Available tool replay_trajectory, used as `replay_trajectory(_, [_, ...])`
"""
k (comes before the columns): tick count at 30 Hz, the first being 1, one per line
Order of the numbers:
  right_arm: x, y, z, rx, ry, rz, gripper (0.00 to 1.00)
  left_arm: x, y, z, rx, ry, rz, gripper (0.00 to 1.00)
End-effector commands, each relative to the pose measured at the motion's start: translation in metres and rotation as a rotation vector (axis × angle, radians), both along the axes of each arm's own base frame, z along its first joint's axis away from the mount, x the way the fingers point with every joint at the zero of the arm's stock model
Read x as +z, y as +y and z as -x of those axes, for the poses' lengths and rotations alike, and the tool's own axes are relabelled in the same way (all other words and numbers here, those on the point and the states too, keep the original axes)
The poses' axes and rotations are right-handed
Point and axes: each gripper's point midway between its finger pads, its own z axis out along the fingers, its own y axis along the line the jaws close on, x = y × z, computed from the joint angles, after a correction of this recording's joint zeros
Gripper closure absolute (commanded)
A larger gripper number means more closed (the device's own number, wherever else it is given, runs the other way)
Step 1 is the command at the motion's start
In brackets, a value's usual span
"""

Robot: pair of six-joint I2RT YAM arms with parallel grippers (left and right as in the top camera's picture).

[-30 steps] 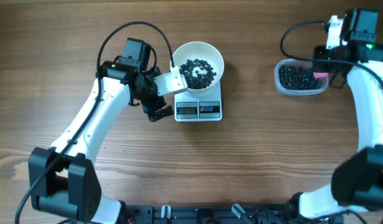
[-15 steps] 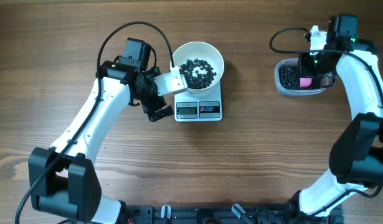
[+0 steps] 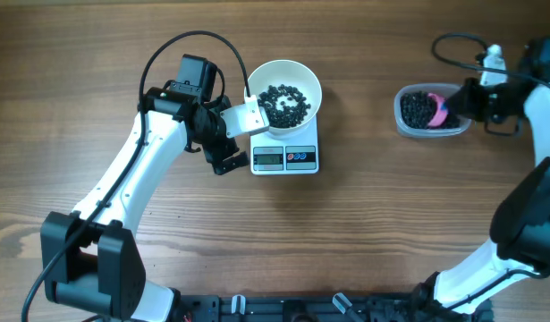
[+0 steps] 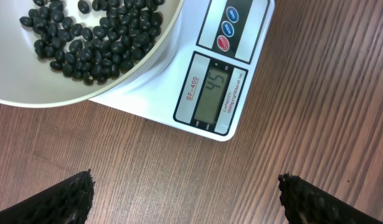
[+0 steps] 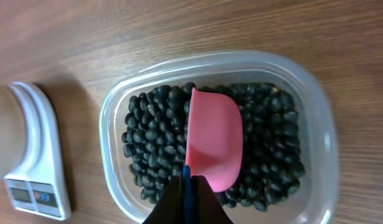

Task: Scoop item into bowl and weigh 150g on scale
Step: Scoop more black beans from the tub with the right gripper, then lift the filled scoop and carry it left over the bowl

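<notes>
Over the tub (image 5: 108,127), right gripper (image 5: 186,186) seemingly pinches scoop (image 5: 214,140), seen from overhead too; left gripper (image 4: 187,190) gapes

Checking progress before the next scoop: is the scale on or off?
On: the scale shows 45 on its display in the left wrist view, with the bowl of beans resting on it.

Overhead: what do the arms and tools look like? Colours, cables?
The left arm and right arm are built alike: white tubular links, black joint housings, black bases. A black cable loops above each wrist. The left tool has black, rough-textured fingertips. The right tool is dark too.
</notes>
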Motion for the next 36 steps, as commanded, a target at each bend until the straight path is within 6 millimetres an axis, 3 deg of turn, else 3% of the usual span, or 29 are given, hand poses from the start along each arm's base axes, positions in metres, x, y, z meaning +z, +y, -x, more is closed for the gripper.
replay_trajectory(1, [-0.002,-0.003,0.004,-0.034,-0.003,-0.113,0.96,0.001,-0.003,0.0,-0.022,-0.002,0.019,0.0])
replay_trajectory(5, [-0.001,-0.016,0.006,-0.09,-0.001,-0.133,0.96,0.001,-0.003,0.0,-0.022,-0.002,0.019,0.0])
replay_trajectory(10, [0.019,-0.018,-0.007,-0.126,-0.098,-0.271,0.96,0.001,-0.003,0.0,-0.022,-0.002,0.019,0.0])
replay_trajectory(16, [0.023,-0.028,-0.002,-0.161,-0.105,-0.314,0.96,0.001,-0.003,0.0,-0.022,-0.002,0.019,0.0])
replay_trajectory(20, [0.033,-0.023,-0.004,-0.148,-0.139,-0.383,0.96,0.001,-0.003,0.0,-0.022,-0.002,0.019,0.0])
replay_trajectory(28, [0.035,-0.02,-0.002,-0.144,-0.137,-0.402,0.96,0.001,-0.003,0.0,-0.022,-0.002,0.019,0.0])
replay_trajectory(36, [0.061,-0.004,-0.009,-0.081,-0.229,-0.547,0.96,0.001,-0.003,0.0,-0.022,-0.002,0.019,0.0])
